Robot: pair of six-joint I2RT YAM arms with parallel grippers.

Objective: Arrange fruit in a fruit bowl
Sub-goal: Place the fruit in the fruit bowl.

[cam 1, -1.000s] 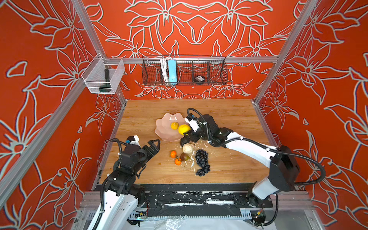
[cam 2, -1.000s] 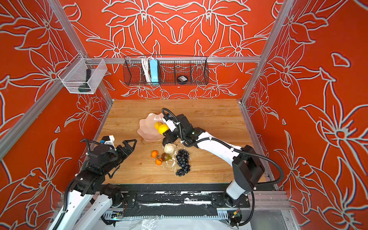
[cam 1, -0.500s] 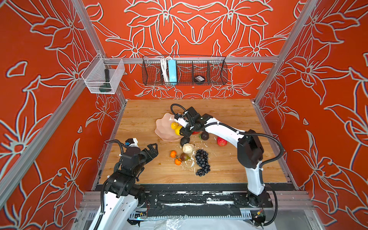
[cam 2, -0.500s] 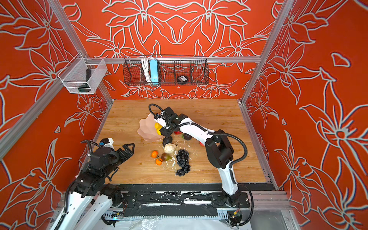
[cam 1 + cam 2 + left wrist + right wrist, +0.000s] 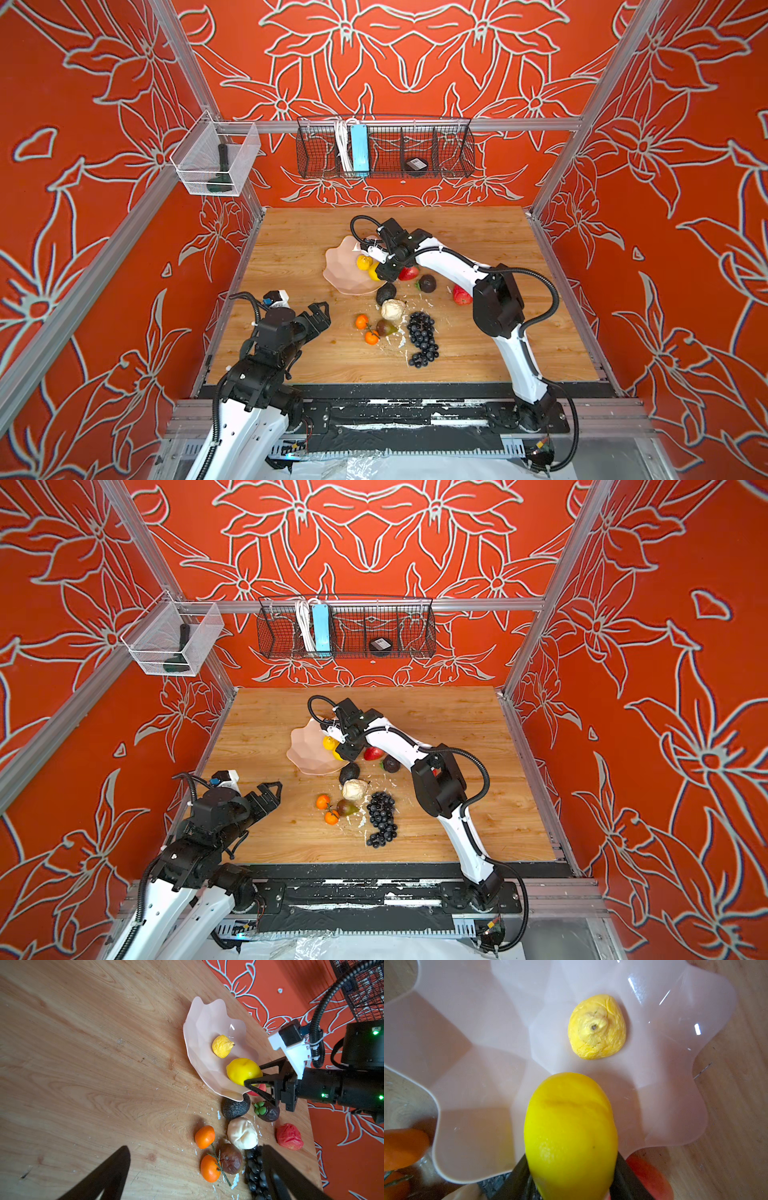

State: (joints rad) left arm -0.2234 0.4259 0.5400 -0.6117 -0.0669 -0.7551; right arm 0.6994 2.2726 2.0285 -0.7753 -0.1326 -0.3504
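1. I'm clamping the smooth lemon [image 5: 571,1136] in my right claw [image 5: 253,1075] and hanging it just inside the near rim of the pink bowl [image 5: 477,1076]. My left claw [image 5: 319,318] is idling wide open, well apart.
2. I'm worrying about letting go this close to the sloped edge. It could roll back out, or nudge the shallow bowl.
3. Counting: one wrinkled lemon [image 5: 597,1027] in the bowl. On the table [image 5: 83,1043] there are two oranges [image 5: 204,1136] [image 5: 209,1168], two red fruits, and one each of avocado [image 5: 235,1107], cream lump [image 5: 242,1133], grape bunch [image 5: 422,338], brown pear-thing [image 5: 230,1158] and dark leafy fruit [image 5: 268,1112].
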